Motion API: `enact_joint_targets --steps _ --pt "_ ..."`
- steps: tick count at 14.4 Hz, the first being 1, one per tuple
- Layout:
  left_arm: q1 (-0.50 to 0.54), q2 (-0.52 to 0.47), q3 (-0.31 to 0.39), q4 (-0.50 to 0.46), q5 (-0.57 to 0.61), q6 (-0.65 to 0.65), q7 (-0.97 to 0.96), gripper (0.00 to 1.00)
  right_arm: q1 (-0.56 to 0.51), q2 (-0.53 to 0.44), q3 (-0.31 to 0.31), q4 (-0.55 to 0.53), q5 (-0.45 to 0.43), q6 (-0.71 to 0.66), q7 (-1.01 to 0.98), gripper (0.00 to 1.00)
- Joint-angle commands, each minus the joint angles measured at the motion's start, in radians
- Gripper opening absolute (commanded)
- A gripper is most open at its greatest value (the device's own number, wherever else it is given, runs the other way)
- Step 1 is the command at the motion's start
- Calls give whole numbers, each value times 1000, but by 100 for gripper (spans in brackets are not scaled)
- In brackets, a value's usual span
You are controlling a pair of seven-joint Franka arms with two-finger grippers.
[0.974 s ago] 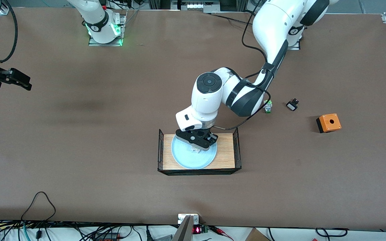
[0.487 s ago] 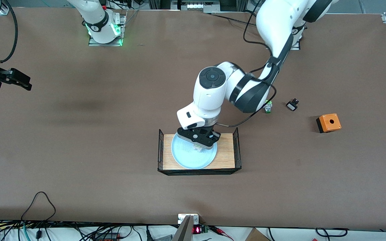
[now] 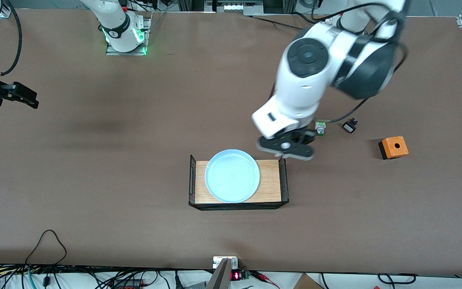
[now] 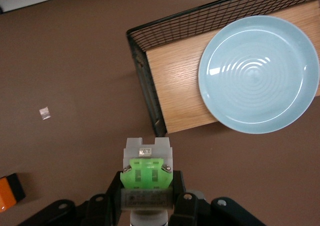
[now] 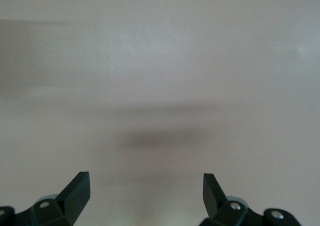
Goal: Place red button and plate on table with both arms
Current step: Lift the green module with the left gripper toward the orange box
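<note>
Brown table (image 3: 94, 180): left tool (image 3: 286, 148) aloft beside tray, clenching red button (image 4: 146, 173); right tool (image 5: 145, 191) spread, waiting.

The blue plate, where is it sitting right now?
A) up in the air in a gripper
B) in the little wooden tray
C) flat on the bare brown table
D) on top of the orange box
B: the plate rests on the wooden tray between its black wire ends, with no gripper on it.

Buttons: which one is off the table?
The red button, held in the left hand above bare table beside the tray. The green-capped button stands on the table.
</note>
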Motion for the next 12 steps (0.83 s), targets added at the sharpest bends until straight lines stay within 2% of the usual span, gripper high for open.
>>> enact_joint_targets --steps 1,4,7,12 --pt "37 -63 -9 -65 -19 -89 11 31 -2 -7 0 -6 18 3 1 100" --pt "90 -123 -10 -183 -19 -84 112 31 -2 -5 0 -3 13 -2 -2 100" --pt "161 -146 -12 -253 -20 -75 221 31 -2 0 0 2 1 -3 -21 100" --pt "212 -234 -12 -465 -20 56 283 31 -6 -5 -8 3 15 -7 -21 100"
